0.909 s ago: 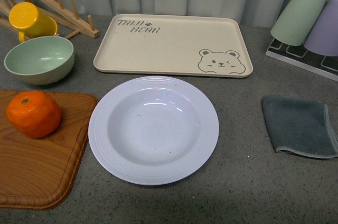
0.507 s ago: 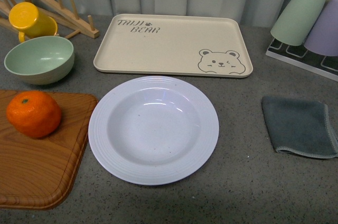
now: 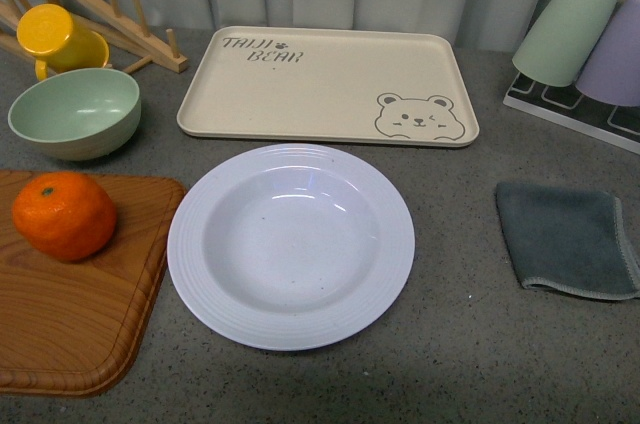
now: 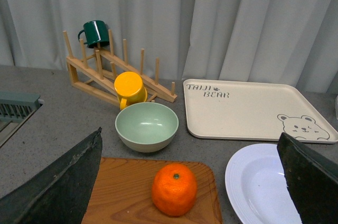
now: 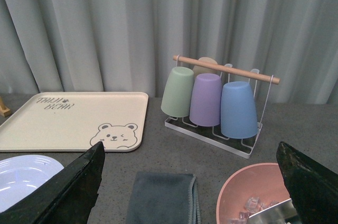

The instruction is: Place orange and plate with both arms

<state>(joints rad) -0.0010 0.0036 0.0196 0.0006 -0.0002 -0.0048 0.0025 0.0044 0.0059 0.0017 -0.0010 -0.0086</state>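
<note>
orange (image 3: 64,215): sits on wooden cutting board (image 3: 70,324), stem dot up, at 9 o'clock of plate, near but apart from it.
plate (image 3: 195,244): white, deep, ridged rim; flat on worktop (image 3: 460,344), mid-scene. Rim just beside board's edge; touching or not, can't tell.
L gripper (image 4: 190,133): wrist view shows both black fingers (image 4: 63,182) spread wide, nothing pinched. Orange seen between them but well beyond the tips.
R gripper (image 5: 190,145): fingers (image 5: 68,192) also spread wide, holding nothing; grey cloth and cup rack lie beyond.
bear tray (image 3: 320,84): beige, rectangular, at 12 o'clock of plate, near, not touching.
pale green bowl (image 3: 75,114): upright, 12 o'clock of orange, off the board.
yellow mug (image 3: 55,34): 12 o'clock of bowl, leaning on wooden peg rack (image 3: 110,14); dark green mug (image 4: 95,33) hangs high on same rack.
grey cloth (image 3: 565,239): folded, 3 o'clock of plate, well apart.
cup rack (image 3: 560,104): wire, 1 o'clock of cloth; green cup (image 3: 565,32), purple cup (image 3: 615,54), blue cup (image 5: 237,109) upside down on it.
pink bowl (image 5: 253,192): near R gripper, contents unclear.
</note>
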